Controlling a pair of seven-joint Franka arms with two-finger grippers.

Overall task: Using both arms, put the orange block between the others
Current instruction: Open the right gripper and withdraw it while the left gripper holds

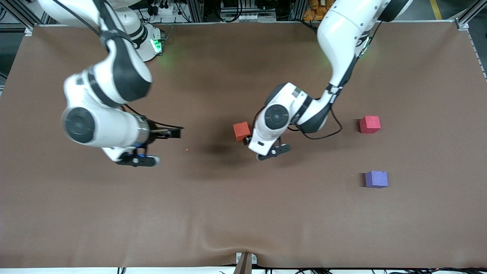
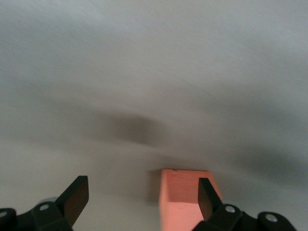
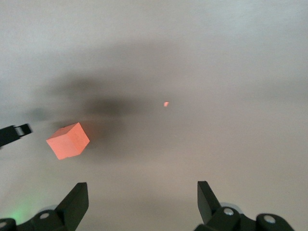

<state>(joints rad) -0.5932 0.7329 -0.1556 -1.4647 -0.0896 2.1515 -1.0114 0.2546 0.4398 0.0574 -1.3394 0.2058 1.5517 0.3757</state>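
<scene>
The orange block (image 1: 241, 131) rests on the brown table near its middle. My left gripper (image 1: 247, 140) is still above it and open. In the left wrist view the orange block (image 2: 185, 199) sits just inside one finger (image 2: 207, 197), and the wide gap of the left gripper (image 2: 142, 197) is otherwise bare. The pinkish-red cube (image 1: 370, 124) and the purple cube (image 1: 376, 179) sit apart toward the left arm's end, the purple one nearer the front camera. My right gripper (image 1: 175, 132) hangs open and holds nothing. From the right gripper (image 3: 142, 199) the orange block (image 3: 68, 140) shows some way off.
A tiny orange crumb (image 1: 187, 149) lies on the table between the right gripper and the orange block. The brown table cover (image 1: 243, 213) has a wrinkle at its front edge. Cables and frame posts run along the edge by the arms' bases.
</scene>
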